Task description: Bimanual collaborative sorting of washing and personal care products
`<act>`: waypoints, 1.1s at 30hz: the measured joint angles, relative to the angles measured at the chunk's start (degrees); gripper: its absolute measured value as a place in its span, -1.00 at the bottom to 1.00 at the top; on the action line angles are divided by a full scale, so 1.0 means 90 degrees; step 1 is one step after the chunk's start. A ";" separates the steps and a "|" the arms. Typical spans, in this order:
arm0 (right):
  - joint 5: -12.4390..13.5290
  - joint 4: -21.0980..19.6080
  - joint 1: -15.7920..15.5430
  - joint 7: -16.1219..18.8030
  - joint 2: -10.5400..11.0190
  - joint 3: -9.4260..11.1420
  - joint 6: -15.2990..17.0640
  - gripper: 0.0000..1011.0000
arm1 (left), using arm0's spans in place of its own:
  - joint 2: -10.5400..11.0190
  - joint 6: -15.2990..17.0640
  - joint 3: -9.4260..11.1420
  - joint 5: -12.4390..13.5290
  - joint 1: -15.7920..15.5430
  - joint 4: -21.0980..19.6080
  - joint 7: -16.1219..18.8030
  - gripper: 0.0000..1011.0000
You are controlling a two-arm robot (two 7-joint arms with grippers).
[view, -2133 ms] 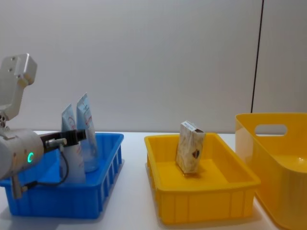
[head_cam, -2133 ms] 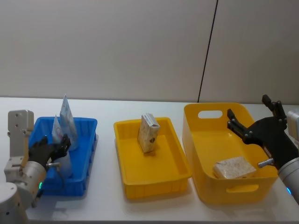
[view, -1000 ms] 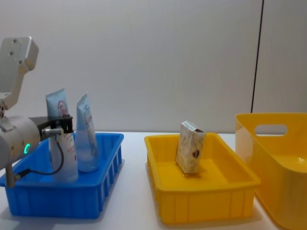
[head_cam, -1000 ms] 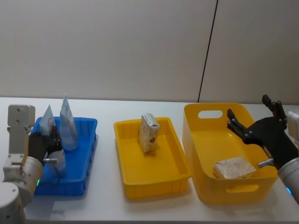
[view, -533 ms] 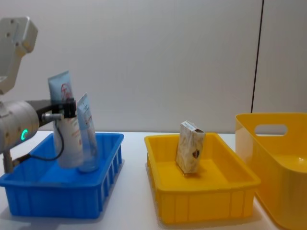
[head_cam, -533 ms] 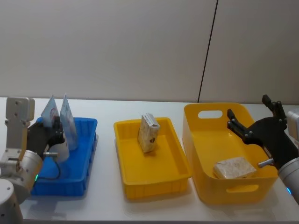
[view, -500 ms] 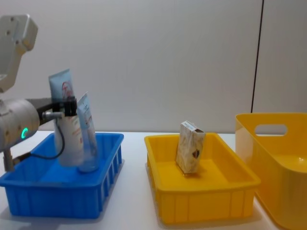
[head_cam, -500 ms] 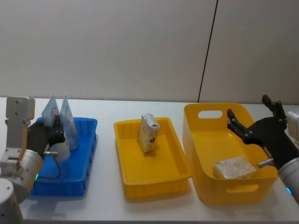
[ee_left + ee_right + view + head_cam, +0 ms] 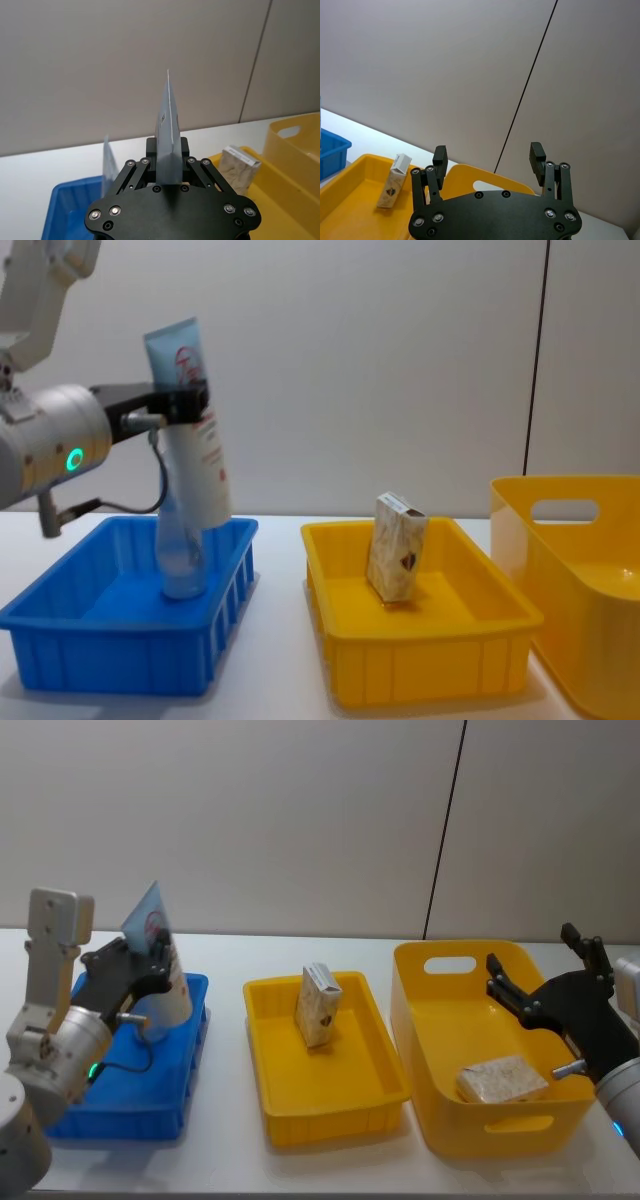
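Left gripper (image 9: 190, 400) is pinched tight on a pale-blue squeeze tube (image 9: 205, 465) with red print, gripping it in its upper half, jaws pressed on the flat sides. The tube hangs cap end down over the right part of the blue bin (image 9: 130, 660), slightly tilted, flat crimped end leaning toward the robot's left, its lower end about level with the bin rim. In the left wrist view the tube's thin edge rises up between the fingers. A second tube (image 9: 178, 560) stands upright inside the blue bin, just behind and below the held one in the chest view. A beige speckled carton (image 9: 318, 1005) with a dark emblem stands on end in the shallow yellow tray (image 9: 330, 1120) in the middle, toward the tray's far side, leaning a bit. Another carton (image 9: 500, 1080) lies flat in the deep yellow bin (image 9: 500, 1130) on the right, near its front wall. Right gripper (image 9: 532, 952) hovers at the right near side of the deep bin, fingers spread wide, holding nothing. All three containers sit on the white table (image 9: 230, 1160), side by side, only the blue one apart.
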 joint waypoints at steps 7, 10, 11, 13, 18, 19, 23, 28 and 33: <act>0.0000 0.0000 0.0001 0.0000 0.0000 0.0000 0.0000 0.98 | 0.0014 -0.0201 0.0115 -0.0133 -0.0240 0.0132 -0.0551 -0.58; 0.0000 0.0000 0.0000 0.0000 0.0000 0.0000 0.0000 0.98 | 0.0016 -0.0296 0.0185 -0.0200 -0.0364 0.0222 -0.0830 -0.58; 0.0000 0.0000 0.0000 0.0000 0.0000 0.0000 0.0000 0.98 | 0.0015 -0.0341 0.0219 -0.0232 -0.0425 0.0264 -0.0952 -0.58; 0.0000 0.0000 0.0000 0.0000 0.0000 0.0000 0.0000 0.98 | 0.0012 -0.0387 0.0260 -0.0264 -0.0496 0.0314 -0.1074 -0.58; 0.0000 0.0000 0.0000 0.0000 0.0000 0.0000 0.0000 0.98 | -0.0007 -0.0559 0.0407 -0.0381 -0.0728 0.0490 -0.1529 -0.58; 0.0000 0.0000 0.0000 0.0000 0.0000 0.0000 0.0000 0.98 | -0.0014 -0.0580 0.0429 -0.0397 -0.0762 0.0517 -0.1588 -0.58; 0.0000 0.0000 0.0000 0.0000 0.0000 0.0000 0.0000 0.98 | -0.0051 -0.0696 0.0547 -0.0474 -0.0939 0.0647 -0.1900 -0.58; 0.0000 0.0000 0.0000 0.0000 0.0000 0.0000 0.0000 0.98 | -0.0120 -0.0826 0.0728 -0.0552 -0.1180 0.0828 -0.2278 -0.58; 0.0000 0.0003 0.0005 0.0023 -0.0001 -0.0001 0.0000 0.98 | -0.0166 -0.0908 0.0847 -0.0595 -0.1345 0.0940 -0.2506 -0.58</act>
